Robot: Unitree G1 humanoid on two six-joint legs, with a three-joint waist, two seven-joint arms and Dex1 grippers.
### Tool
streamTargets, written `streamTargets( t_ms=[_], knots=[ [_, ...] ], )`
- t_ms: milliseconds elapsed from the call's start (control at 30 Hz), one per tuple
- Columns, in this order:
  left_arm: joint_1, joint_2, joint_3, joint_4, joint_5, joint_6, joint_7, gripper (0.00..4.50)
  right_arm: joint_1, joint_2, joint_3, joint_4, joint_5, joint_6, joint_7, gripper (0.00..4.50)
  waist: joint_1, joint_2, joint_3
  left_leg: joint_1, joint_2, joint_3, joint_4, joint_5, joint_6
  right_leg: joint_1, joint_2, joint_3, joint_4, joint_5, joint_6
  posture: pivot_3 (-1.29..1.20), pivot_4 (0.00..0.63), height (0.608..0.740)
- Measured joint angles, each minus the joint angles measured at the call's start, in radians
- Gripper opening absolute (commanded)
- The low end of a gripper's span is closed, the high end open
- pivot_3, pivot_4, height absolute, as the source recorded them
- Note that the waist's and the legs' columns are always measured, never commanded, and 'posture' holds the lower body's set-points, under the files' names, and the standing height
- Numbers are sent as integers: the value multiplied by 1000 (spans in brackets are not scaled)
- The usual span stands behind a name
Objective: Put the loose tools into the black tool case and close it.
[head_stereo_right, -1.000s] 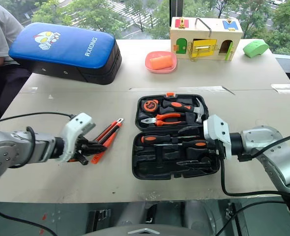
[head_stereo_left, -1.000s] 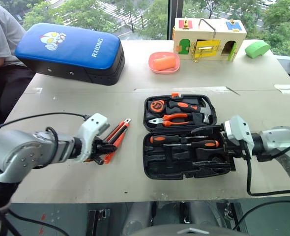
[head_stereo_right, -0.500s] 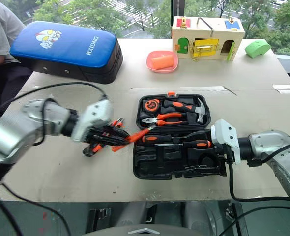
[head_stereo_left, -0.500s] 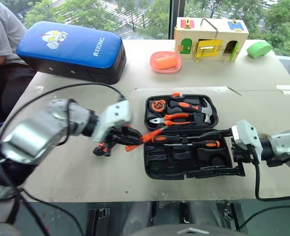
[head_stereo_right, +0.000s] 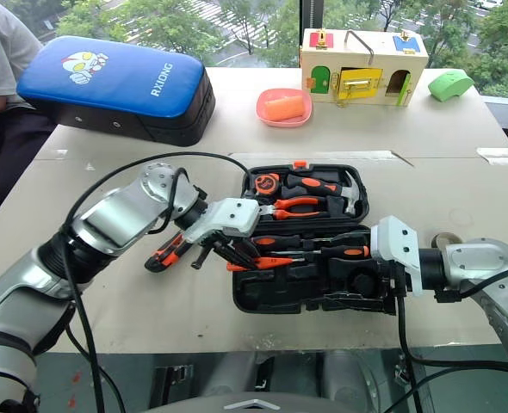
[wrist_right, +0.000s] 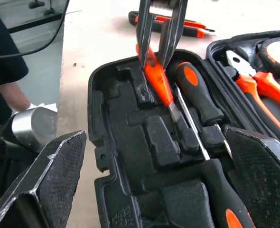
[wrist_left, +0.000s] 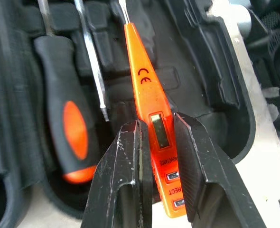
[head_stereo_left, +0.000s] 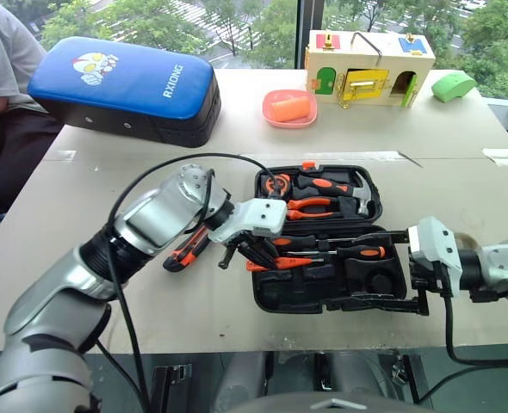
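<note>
Tester screwdriver (wrist_left: 152,109) (formerly tableside) now over case (head_stereo_left: 409,288)

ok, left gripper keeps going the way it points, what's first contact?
Probably the black tool case. The left gripper, shut on the slim orange tester screwdriver, aims into the lower tray, so the tester's tip would likely meet the moulded recesses beside the two stowed screwdrivers. Depth unclear.

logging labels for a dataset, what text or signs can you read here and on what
"RXIONG": white letters on the blue pad.
"CE": mark on the orange tester held in the left gripper.
"RECT", upside down: end of a word by the tester's lower button; the rest is cut off.
Cartoon figure on the pad: picture, no words.
Moulded marks on the case rim: unreadable.
</note>
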Motion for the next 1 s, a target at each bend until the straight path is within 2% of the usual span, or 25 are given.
streamTargets(
  t_ms=[167,367,833,867,1000],
  knots=[
    [-12,-72,-11,37,53,-4,-8,484,22,-2,-27,-37,24,24,-27,4500,-1,0,0,0,0,-1,4,-1,1,1,0,-1,1,0,0,0,150,735],
    [-17,-113,-22,55,90,10,-8,484,18,-4,-36,-58,53,57,-53,4500,-1,0,0,0,0,-1,4,-1,1,1,0,-1,2,0,0,0,150,735],
    [20,-82,12,-3,99,95,6,484,-46,-5,-35,-54,84,83,-78,4500,-3,0,0,0,0,-1,5,-1,1,1,0,-1,2,0,0,0,150,735],
    [22,-86,15,-4,98,99,12,1522,-51,-4,-32,-50,83,83,-78,4500,-1,0,0,0,0,-2,5,-1,1,1,0,-1,2,0,0,0,150,735],
    [47,-105,16,-7,88,115,25,3152,-60,-2,-31,-36,83,82,-75,4500,1,0,0,0,0,-2,5,-1,1,1,0,-1,2,0,0,0,150,735]
  ],
)
